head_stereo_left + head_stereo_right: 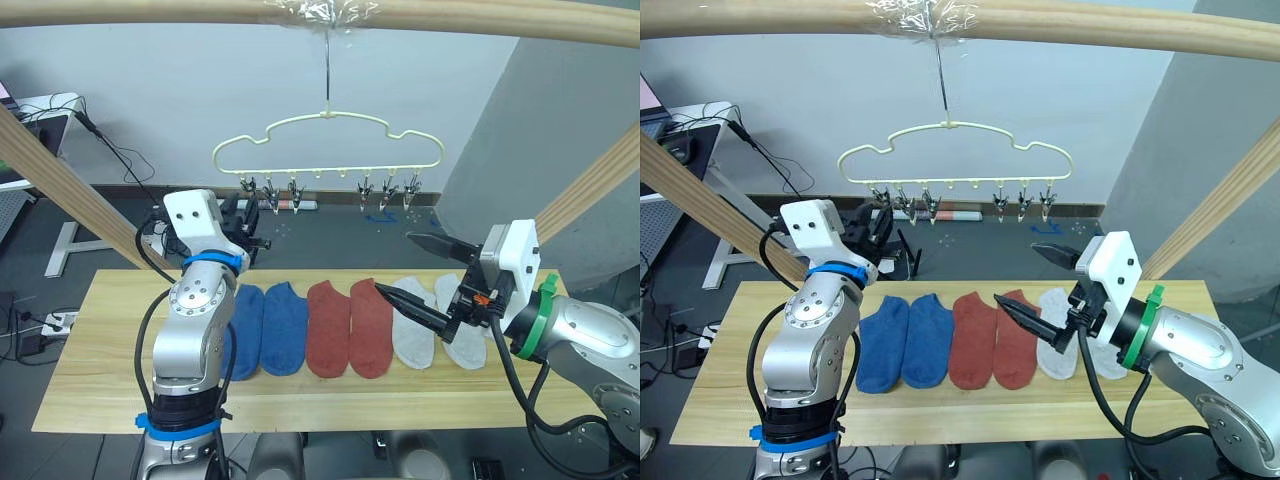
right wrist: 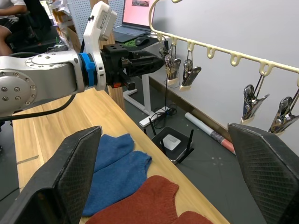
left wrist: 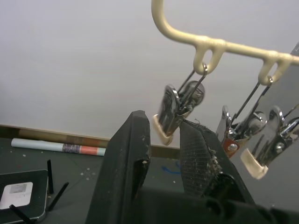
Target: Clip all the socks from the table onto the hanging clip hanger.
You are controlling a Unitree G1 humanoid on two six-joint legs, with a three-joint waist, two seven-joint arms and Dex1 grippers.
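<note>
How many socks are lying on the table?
6, side by side in a row on the table: two blue socks toward the robot's left, two rust-red socks in the middle, two light grey socks toward its right, partly behind the right gripper.

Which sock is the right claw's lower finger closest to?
The inner rust-red sock, next to the grey pair; the right claw has its lower fingertip over that sock's cuff.

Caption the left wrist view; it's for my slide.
Left gripper fingers open beside a metal clip on the yellow clip hanger.
</note>
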